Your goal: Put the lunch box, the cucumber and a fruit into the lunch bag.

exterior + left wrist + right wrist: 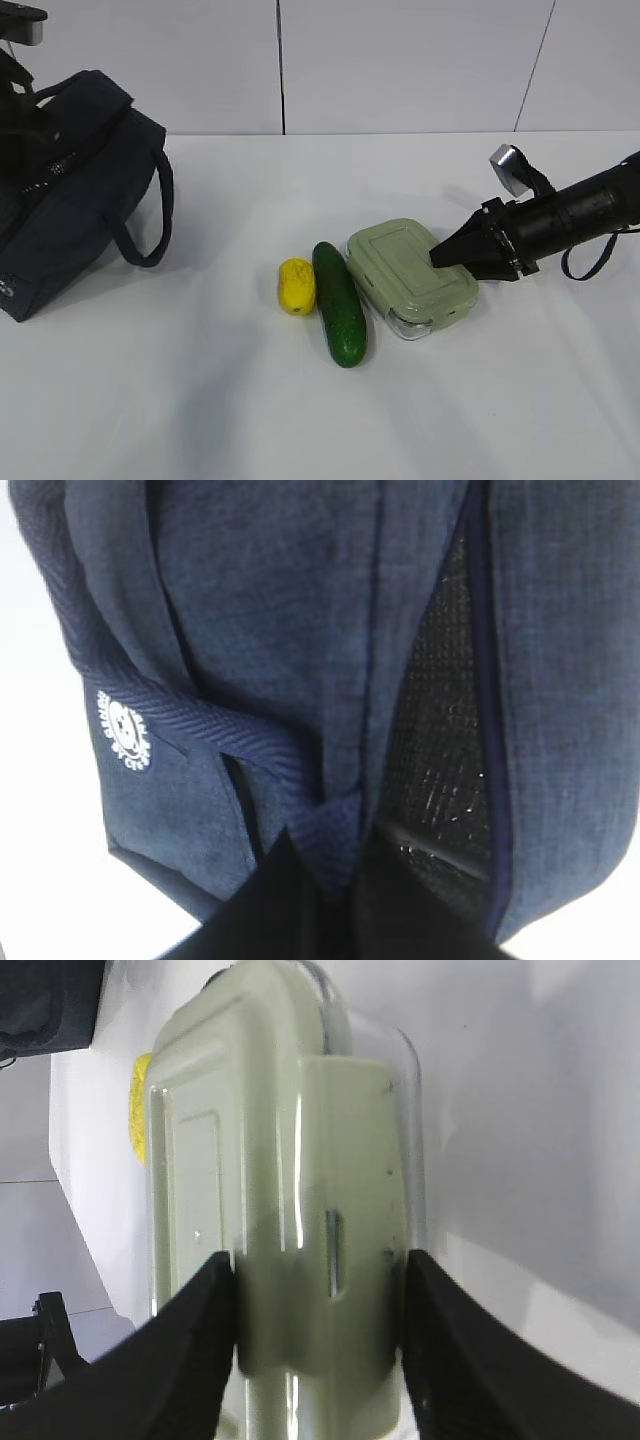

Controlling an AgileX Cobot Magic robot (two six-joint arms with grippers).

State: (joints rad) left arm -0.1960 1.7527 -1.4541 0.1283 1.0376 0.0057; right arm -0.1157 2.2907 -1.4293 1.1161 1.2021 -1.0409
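Observation:
The lunch box (405, 275) with its sage-green lid sits on the white table right of centre. My right gripper (442, 256) is at its right edge. In the right wrist view the gripper (320, 1300) has one finger on each side of the lunch box (280, 1160), touching the lid's clip end. The cucumber (340, 303) lies just left of the box, and the yellow fruit (297, 285) lies left of the cucumber. The fruit (140, 1110) peeks out behind the box. The navy lunch bag (70, 190) stands far left. My left gripper (335, 880) is shut on the bag's handle strap (325, 825).
The bag's other loop handle (150, 215) hangs down its right side toward the table. A white wall runs along the back edge of the table (300, 420). The bag's mesh inner pocket (440, 730) shows in the left wrist view.

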